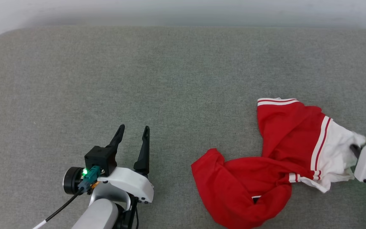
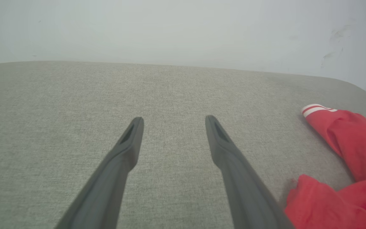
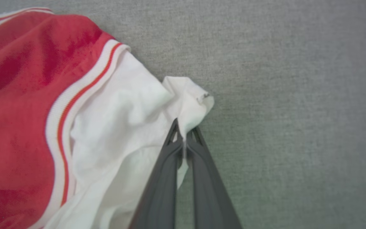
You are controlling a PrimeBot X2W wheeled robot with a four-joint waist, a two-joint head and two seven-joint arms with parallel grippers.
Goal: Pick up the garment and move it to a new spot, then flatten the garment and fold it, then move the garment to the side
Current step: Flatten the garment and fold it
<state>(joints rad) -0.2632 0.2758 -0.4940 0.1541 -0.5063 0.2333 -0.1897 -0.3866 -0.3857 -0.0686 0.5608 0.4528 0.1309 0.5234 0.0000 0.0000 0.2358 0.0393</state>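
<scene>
The garment [image 1: 278, 159] lies in a crumpled heap on the right part of the grey padded top [image 1: 138, 63]. Its red body is bunched up and one white sleeve [image 3: 132, 127] flops out to the side. It is not flat and not folded (it looks more like a dropped towel than a T-shirt).

The right gripper [image 3: 184, 130] has its two dark fingers squeezed together on the tip of that white sleeve, and a bit of cloth pokes out between them. I can't quite tell whether the sleeve is off the top yet, because it may be just touching. The left gripper [image 1: 134, 127] sits well apart from the garment, fingers spread wide, holding nothing.

So I think the job is only at its start. The garment is grabbed, but the lifting, moving, smoothing, folding and putting aside are all left to do.
</scene>
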